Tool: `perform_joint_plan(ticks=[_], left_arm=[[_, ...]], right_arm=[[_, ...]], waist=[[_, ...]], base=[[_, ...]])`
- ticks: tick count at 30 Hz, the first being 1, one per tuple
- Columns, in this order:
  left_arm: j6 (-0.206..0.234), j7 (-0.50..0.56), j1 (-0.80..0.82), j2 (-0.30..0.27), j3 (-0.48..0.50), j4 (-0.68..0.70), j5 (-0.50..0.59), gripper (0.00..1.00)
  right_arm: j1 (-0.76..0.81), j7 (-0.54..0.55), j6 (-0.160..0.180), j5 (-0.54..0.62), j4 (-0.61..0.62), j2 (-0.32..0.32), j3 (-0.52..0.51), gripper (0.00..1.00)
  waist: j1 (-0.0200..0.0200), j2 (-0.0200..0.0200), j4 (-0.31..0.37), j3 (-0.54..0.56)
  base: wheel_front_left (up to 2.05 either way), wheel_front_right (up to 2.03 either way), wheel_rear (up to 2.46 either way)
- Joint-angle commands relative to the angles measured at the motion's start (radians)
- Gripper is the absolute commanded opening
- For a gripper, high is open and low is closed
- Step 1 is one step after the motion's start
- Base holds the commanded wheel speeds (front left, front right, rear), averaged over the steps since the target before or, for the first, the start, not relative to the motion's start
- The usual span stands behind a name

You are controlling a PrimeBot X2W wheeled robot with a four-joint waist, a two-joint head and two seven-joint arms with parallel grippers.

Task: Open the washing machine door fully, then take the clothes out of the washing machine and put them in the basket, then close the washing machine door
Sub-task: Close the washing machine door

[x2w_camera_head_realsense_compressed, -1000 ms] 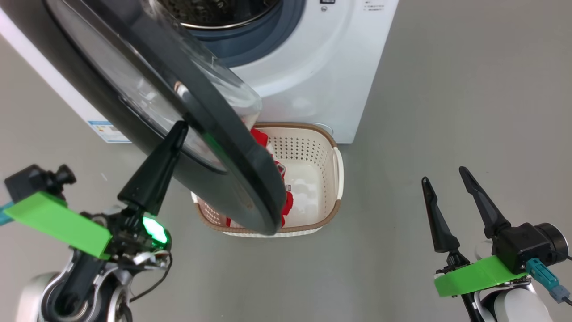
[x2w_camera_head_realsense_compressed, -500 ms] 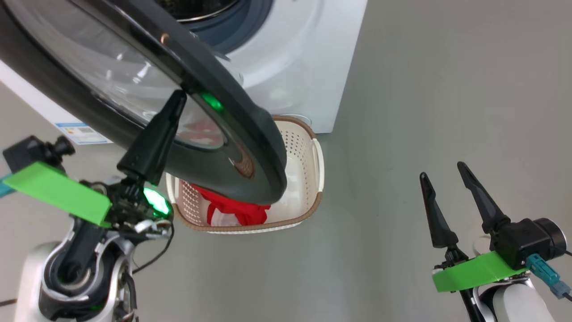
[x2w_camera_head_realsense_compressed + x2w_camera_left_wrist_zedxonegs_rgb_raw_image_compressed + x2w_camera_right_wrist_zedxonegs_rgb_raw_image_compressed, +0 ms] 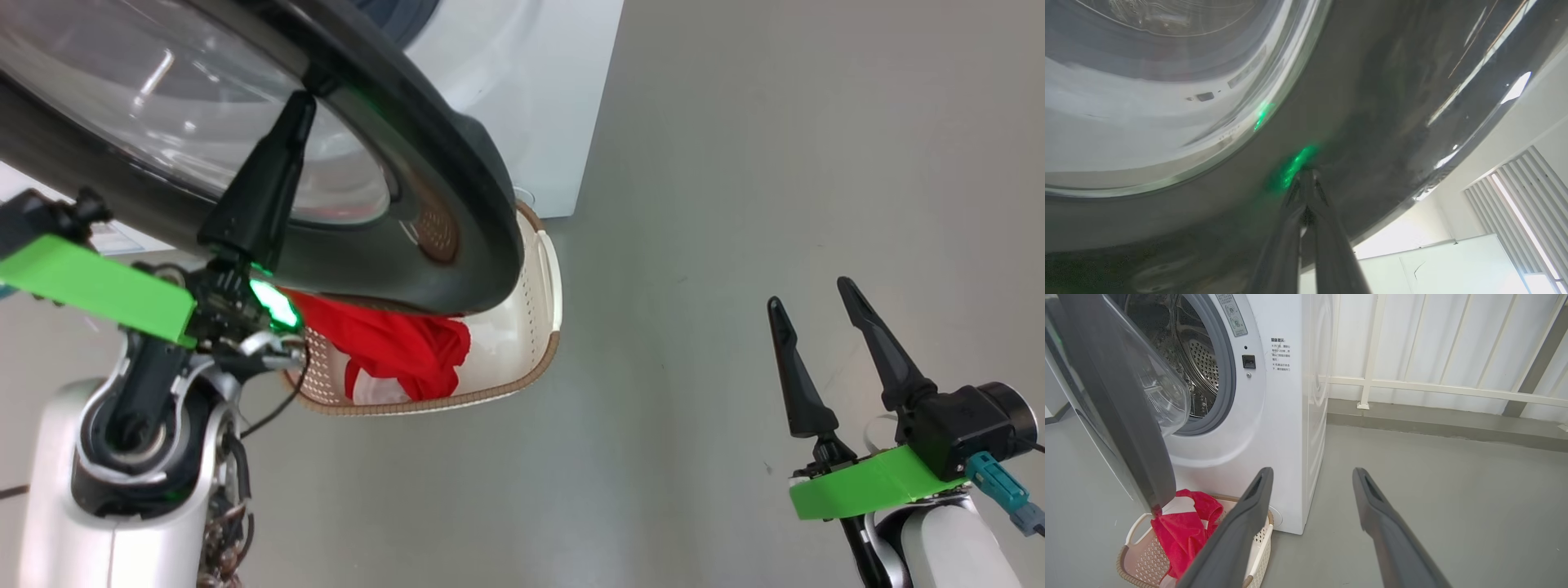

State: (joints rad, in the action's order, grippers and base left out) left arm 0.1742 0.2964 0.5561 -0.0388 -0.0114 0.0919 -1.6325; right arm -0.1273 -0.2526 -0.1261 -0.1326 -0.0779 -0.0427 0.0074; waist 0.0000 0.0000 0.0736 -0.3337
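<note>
Left gripper (image 3: 299,108): fingers pressed together, holding nothing, tip set against the outer face of the washing machine door (image 3: 457,204), on its black rim beside the glass.

Right gripper (image 3: 808,296): fingers spread, empty, well off to the washing machine's (image 3: 531,98) right, over bare floor.

Door stands half-open, angled out from the machine's front. The clothes (image 3: 392,343) lie in the basket (image 3: 558,343), on the floor just before the machine.

Judged step: the last one, closing the door. The next move calls for a steady push toward the machine's front until the latch catches.

Hard to tell:
- The door hides the lower drum (image 3: 1204,363), so emptiness is unconfirmed.
- The door covers part of the basket in the head view.
- The hinge is hidden.
- Left wrist view is blurred reflections.
</note>
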Motion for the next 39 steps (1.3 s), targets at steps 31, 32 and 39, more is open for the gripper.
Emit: perform_joint_plan(ticks=[31, 32, 39], left_arm=[[-0.100, -0.074, 0.319, -0.013, -0.006, -0.221, 0.015, 0.00], [-0.104, -0.076, 0.331, -0.013, -0.006, -0.230, 0.016, 0.00], [-0.131, -0.087, 0.387, -0.014, -0.001, -0.290, 0.026, 0.00]], right_arm=[[-0.059, -0.009, -0.005, -0.020, 0.041, -0.008, 0.024, 1.00], [-0.060, -0.009, -0.005, -0.020, 0.042, -0.008, 0.024, 1.00], [-0.067, -0.009, -0.005, -0.020, 0.044, -0.008, 0.022, 1.00]], waist=[[0.0000, 0.0000, 0.053, -0.116], [0.0000, 0.0000, 0.055, -0.120], [0.0000, 0.0000, 0.066, -0.139]], base=[[0.00, 0.00, 0.00], [0.00, 0.00, 0.00], [0.00, 0.00, 0.00]])
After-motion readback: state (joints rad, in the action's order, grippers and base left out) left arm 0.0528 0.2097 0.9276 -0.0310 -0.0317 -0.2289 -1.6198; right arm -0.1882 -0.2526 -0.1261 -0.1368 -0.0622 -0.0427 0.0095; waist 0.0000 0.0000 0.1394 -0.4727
